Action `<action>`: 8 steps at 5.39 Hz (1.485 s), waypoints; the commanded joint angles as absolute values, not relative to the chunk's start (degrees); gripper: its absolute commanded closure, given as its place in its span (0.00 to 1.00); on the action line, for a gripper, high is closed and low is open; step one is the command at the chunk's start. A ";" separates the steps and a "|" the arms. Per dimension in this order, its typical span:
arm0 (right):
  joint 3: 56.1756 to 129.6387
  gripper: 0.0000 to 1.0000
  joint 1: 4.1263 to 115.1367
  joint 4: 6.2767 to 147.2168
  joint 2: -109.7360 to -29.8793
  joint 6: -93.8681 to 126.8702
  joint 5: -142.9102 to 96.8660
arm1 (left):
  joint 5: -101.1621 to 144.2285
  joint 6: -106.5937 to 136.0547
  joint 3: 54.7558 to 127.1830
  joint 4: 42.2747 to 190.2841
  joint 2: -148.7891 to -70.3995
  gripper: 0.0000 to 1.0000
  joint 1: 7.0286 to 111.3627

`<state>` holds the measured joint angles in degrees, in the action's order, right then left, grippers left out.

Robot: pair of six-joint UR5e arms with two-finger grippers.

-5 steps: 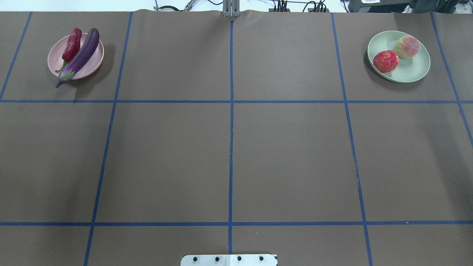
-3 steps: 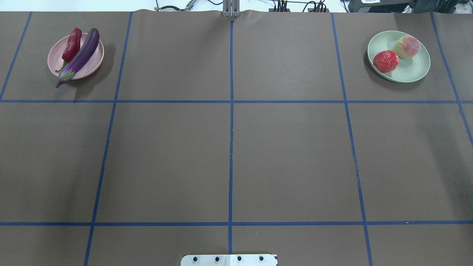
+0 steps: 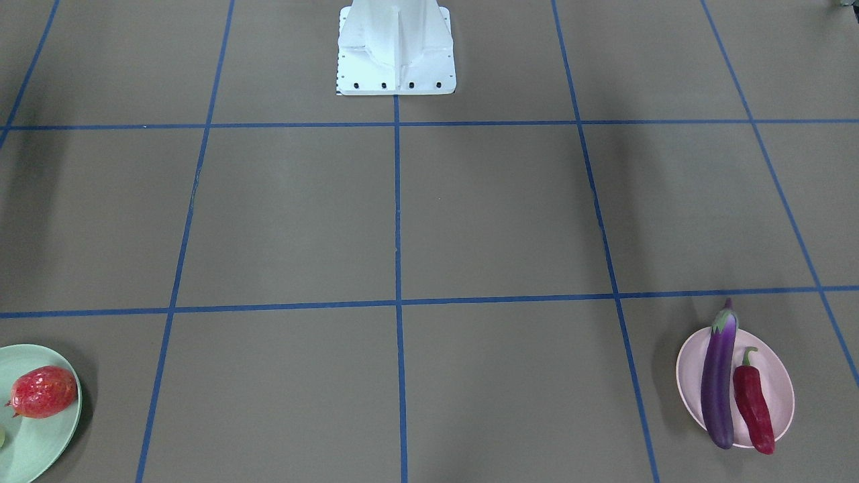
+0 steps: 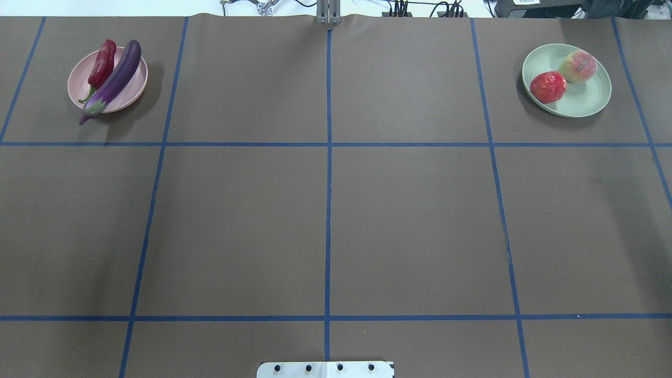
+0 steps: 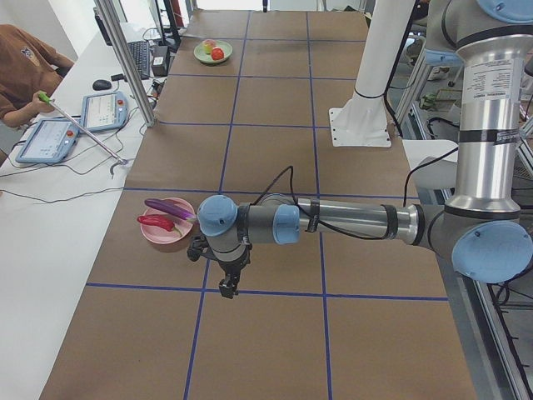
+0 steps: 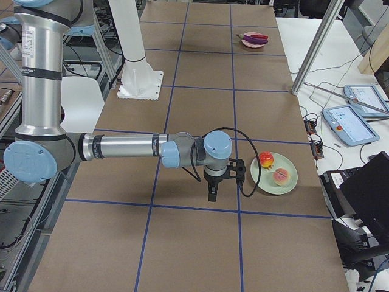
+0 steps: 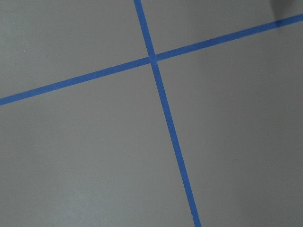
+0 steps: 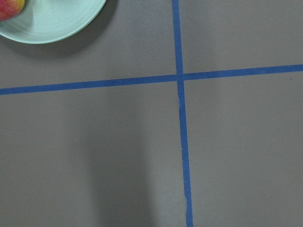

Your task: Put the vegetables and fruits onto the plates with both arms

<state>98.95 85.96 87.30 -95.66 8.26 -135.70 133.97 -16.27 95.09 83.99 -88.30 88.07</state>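
Observation:
The purple eggplant (image 4: pixel 116 77) and red chili pepper (image 4: pixel 102 64) lie on the pink plate (image 4: pixel 134 92) at the far left. The pomegranate (image 4: pixel 547 86) and peach (image 4: pixel 577 66) sit on the mint green plate (image 4: pixel 583 100) at the far right. Neither arm shows in the overhead or front-facing views. In the exterior left view my left gripper (image 5: pixel 226 287) hangs above the table just beside the pink plate (image 5: pixel 171 237). In the exterior right view my right gripper (image 6: pixel 212 196) hangs beside the green plate (image 6: pixel 270 182). I cannot tell whether either is open or shut. Nothing shows in them.
The white pedestal base (image 3: pixel 396 50) stands at the robot's edge of the table. Aluminium posts (image 5: pixel 129 62) and tablets (image 5: pixel 100 110) stand along the operators' side, where a seated person (image 5: pixel 25 75) holds a thin rod. Blue tape lines grid the brown table.

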 commanded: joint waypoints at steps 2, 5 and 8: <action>98.53 0.00 85.96 87.28 -95.71 6.59 -135.70 | 134.03 -4.30 95.53 83.85 -89.29 0.00 88.07; 98.61 0.00 85.96 87.19 -95.71 6.59 -135.79 | 133.95 -1.32 95.45 83.76 -89.74 0.00 87.98; 98.61 0.00 85.96 87.10 -95.80 6.59 -135.79 | 133.95 -1.76 95.54 83.76 -89.65 0.00 88.07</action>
<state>98.59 85.95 87.16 -95.79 6.65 -135.93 133.95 -1.61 95.47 83.76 -89.72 88.04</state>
